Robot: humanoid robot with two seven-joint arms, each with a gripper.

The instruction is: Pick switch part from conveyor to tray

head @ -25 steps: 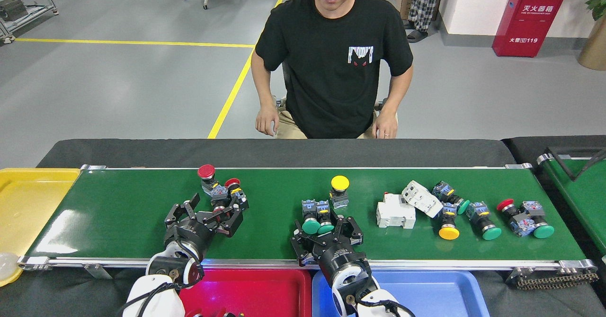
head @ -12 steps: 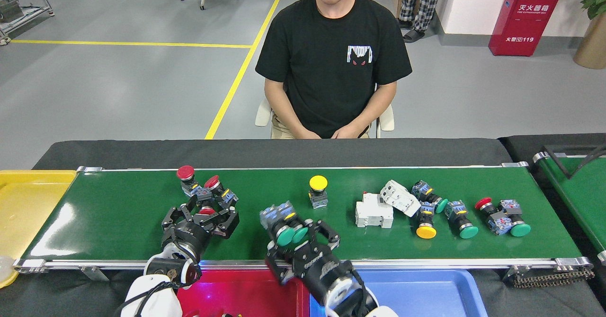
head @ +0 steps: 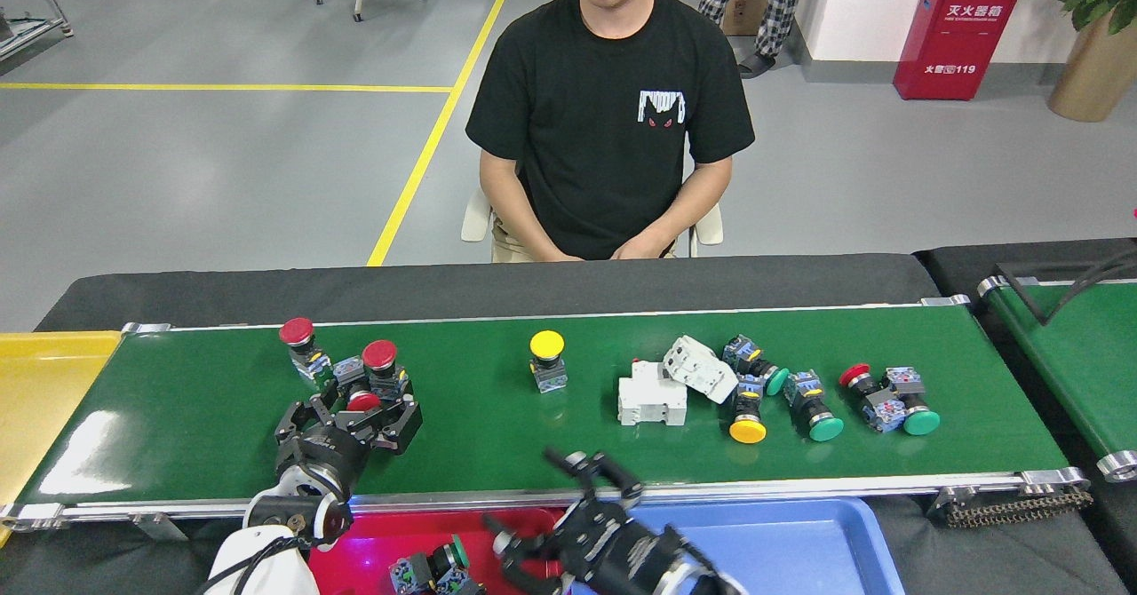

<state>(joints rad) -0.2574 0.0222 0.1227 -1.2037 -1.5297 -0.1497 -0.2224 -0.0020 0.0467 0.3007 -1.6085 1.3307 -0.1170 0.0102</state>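
Red tray (head: 462, 528) partly hidden behind both arms.

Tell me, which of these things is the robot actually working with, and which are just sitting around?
In the job: conveyor, red tray, blue tray, red switches, green switch in the red tray, left gripper, right gripper.

Lying about: fire box, plant, chair, yellow tray.

The green conveyor (head: 222, 408) belt is gleaming glossy between silver metal rails. Matt black cloth is covering the bench (head: 497, 282). The red tray (head: 373, 542) and blue tray (head: 799, 546) are shining like smooth plastic.
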